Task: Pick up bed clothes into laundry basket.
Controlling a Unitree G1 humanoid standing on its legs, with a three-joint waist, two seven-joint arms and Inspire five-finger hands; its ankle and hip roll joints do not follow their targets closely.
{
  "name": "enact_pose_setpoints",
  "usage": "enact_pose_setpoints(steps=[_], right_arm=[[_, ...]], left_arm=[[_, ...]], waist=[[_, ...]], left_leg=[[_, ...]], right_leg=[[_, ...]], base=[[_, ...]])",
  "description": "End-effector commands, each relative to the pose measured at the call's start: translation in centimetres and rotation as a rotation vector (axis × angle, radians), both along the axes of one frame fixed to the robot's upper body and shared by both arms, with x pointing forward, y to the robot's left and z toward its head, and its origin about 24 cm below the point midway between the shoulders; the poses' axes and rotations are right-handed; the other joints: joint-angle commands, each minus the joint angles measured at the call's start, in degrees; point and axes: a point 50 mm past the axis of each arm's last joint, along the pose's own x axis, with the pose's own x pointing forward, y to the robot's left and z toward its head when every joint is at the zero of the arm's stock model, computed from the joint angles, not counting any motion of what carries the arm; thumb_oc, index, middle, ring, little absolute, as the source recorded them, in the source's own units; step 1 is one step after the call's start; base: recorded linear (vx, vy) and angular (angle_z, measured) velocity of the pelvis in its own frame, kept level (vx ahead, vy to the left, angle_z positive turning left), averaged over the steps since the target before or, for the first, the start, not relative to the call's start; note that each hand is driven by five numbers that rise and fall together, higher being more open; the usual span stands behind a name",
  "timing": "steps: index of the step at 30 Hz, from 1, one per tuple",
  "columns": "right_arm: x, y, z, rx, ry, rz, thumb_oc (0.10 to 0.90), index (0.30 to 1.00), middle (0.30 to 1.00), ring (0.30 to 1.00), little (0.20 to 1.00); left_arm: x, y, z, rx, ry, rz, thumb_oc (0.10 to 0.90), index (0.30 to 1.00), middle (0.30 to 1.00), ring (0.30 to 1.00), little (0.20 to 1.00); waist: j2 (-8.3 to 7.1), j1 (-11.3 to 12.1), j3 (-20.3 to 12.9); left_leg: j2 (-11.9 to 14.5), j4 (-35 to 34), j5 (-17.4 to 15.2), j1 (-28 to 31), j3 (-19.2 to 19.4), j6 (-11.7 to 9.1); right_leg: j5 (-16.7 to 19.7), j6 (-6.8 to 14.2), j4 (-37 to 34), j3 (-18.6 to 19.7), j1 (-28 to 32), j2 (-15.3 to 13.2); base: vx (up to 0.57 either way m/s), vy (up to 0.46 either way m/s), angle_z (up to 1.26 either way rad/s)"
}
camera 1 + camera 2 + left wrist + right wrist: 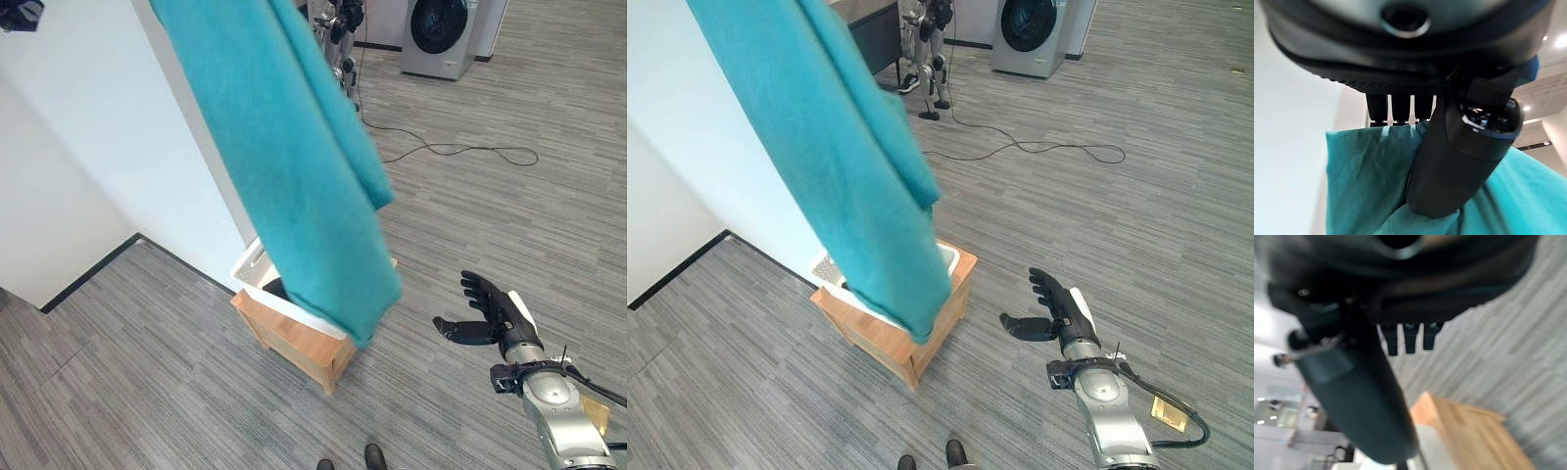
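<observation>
A long teal cloth [294,166] hangs down from the top of the left eye view. Its lower end dangles in front of a white laundry basket [253,262], which stands on a low wooden stool [294,348]. In the left wrist view my left hand [1459,147] pinches the teal cloth [1366,181] between thumb and fingers. My right hand [487,311] floats low to the right of the stool, fingers straight and thumb spread, holding nothing. The right wrist view looks past that hand [1356,396] at the stool [1474,431].
A white wall [88,147] with a dark baseboard runs along the left. At the far end stand a washing machine [438,34] and another robot [931,39], with a black cable [451,150] snaking over the grey plank floor.
</observation>
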Motion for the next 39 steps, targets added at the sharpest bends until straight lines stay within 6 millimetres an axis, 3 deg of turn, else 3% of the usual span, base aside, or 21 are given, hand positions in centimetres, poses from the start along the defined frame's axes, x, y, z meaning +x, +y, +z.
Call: enact_pose_setpoints(steps=[1,3,4,5,7,10,13,18,25,28,29,32,39], right_arm=[[1.8,1.8,9.4,-0.013,-0.475,0.118,0.800,0.900,0.900,0.900,0.900],[2.5,2.9,11.1,0.006,-0.546,0.169,0.800,0.900,0.900,0.900,0.900],[3.5,4.3,13.1,0.028,-0.624,0.226,0.800,0.900,0.900,0.900,0.900],[3.6,4.4,13.2,0.028,-0.626,0.228,0.800,0.900,0.900,0.900,0.900],[4.9,7.0,15.7,0.050,-0.684,0.353,0.800,0.900,0.900,0.900,0.900],[5.5,8.1,16.9,0.019,-0.694,0.402,0.800,0.900,0.900,0.900,0.900],[6.2,8.5,19.4,-0.044,-0.745,0.411,0.800,0.900,0.900,0.900,0.900],[7.8,8.6,20.4,0.008,-0.724,0.398,0.800,0.900,0.900,0.900,0.900],[9.7,9.0,20.0,0.132,-0.606,0.420,0.800,0.900,0.900,0.900,0.900],[10.8,10.3,18.9,0.381,-0.520,0.477,0.800,0.900,0.900,0.900,0.900],[10.8,10.4,18.9,0.383,-0.521,0.479,0.800,0.900,0.900,0.900,0.900],[11.9,12.6,19.2,0.637,-0.468,0.522,0.800,0.900,0.900,0.900,0.900],[13.5,17.3,22.0,0.958,-0.498,0.555,0.800,0.900,0.900,0.900,0.900]], left_arm=[[-0.4,2.4,1.8,-0.154,-0.071,0.043,0.400,0.300,0.300,0.300,0.300],[0.3,1.4,1.2,-0.099,-0.048,0.041,0.400,0.300,0.300,0.300,0.300],[1.3,0.1,0.4,-0.081,-0.014,0.013,0.400,0.300,0.300,0.300,0.300],[1.2,0.2,0.4,-0.082,-0.016,0.015,0.400,0.300,0.300,0.300,0.300],[2.7,-1.5,-0.7,-0.069,0.038,-0.022,0.400,0.300,0.300,0.300,0.300],[3.0,-1.9,-0.8,-0.077,0.043,-0.039,0.400,0.300,0.300,0.300,0.300],[3.5,-3.5,-0.8,-0.068,0.045,-0.073,0.400,0.300,0.300,0.300,0.300],[3.7,-4.5,-0.5,-0.076,0.036,-0.097,0.400,0.300,0.300,0.300,0.300],[3.8,-5.9,0.2,-0.056,0.016,-0.107,0.400,0.300,0.300,0.300,0.300],[3.9,-7.1,0.5,-0.035,0.014,-0.113,0.400,0.300,0.300,0.300,0.300],[3.9,-7.0,0.6,-0.034,0.014,-0.112,0.400,0.300,0.300,0.300,0.300],[3.0,-8.3,2.3,-0.035,-0.040,-0.142,0.400,0.300,0.300,0.300,0.300],[2.0,-11.3,4.1,-0.045,-0.113,-0.226,0.400,0.300,0.300,0.300,0.300]], waist=[[-0.54,0.9,-6.2],[-0.26,1.1,-6.1],[-0.03,1.4,-6.0],[0.02,1.3,-5.8],[0.62,1.7,-5.6],[0.97,1.9,-5.4],[1.21,2.3,-5.7],[0.99,2.7,-5.7],[0.22,3.4,-6.0],[0.00,3.9,-6.0],[-0.04,3.8,-5.9],[-0.08,4.7,-5.8],[0.64,7.4,-6.6]], left_leg=[[3.8,-0.5,0.5,-0.7,0.0,-4.3],[3.8,-0.5,0.4,-0.6,0.4,-4.3],[3.7,-0.5,-0.2,-0.3,0.5,-4.1],[3.7,-0.5,0.4,-0.5,0.6,-4.2],[3.5,-0.5,-0.1,-0.3,0.8,-4.1],[3.4,-0.5,0.5,-0.5,1.0,-4.1],[3.3,-0.5,-0.2,-0.2,0.8,-4.1],[3.2,-0.5,0.5,-0.7,0.3,-4.1],[3.1,-0.5,0.0,-0.4,-0.5,-4.1],[3.0,-0.5,0.1,-0.5,-0.8,-4.2],[3.0,-0.5,0.1,-0.5,-0.9,-4.2],[2.9,-0.5,0.4,-0.8,-1.2,-4.3],[2.7,-0.5,0.2,-1.1,-1.4,-4.1]], right_leg=[[-1.3,5.0,3.3,-0.9,2.0,-1.6],[-1.3,5.1,3.2,-0.7,1.9,-1.6],[-1.8,5.1,3.1,-0.5,2.2,-1.7],[-1.4,5.2,3.3,-0.5,1.9,-1.7],[-1.8,5.1,3.3,-0.4,2.1,-1.9],[-1.4,5.0,3.3,-0.3,2.0,-2.0],[-1.8,4.9,2.7,-0.9,2.7,-2.2],[-1.3,4.8,2.6,-1.6,2.6,-2.3],[-1.6,4.4,2.1,-2.3,3.5,-2.4],[-1.7,4.3,1.8,-2.6,3.8,-2.5],[-1.7,4.3,1.8,-2.6,3.8,-2.5],[-1.6,4.2,1.5,-2.9,3.7,-2.6],[-1.4,4.3,0.7,-3.0,3.9,-2.8]], base=[[-0.01,0.007,-0.05],[0.01,0.006,-0.19],[0.00,0.007,-0.22],[-0.01,0.013,-0.17],[-0.02,0.017,-0.10],[0.00,0.004,-0.02],[0.04,0.001,0.03],[-0.01,-0.008,0.02],[0.01,-0.015,0.05],[0.01,-0.012,0.10],[-0.01,-0.006,0.05],[-0.01,-0.006,0.04],[0.00,0.000,0.00]])
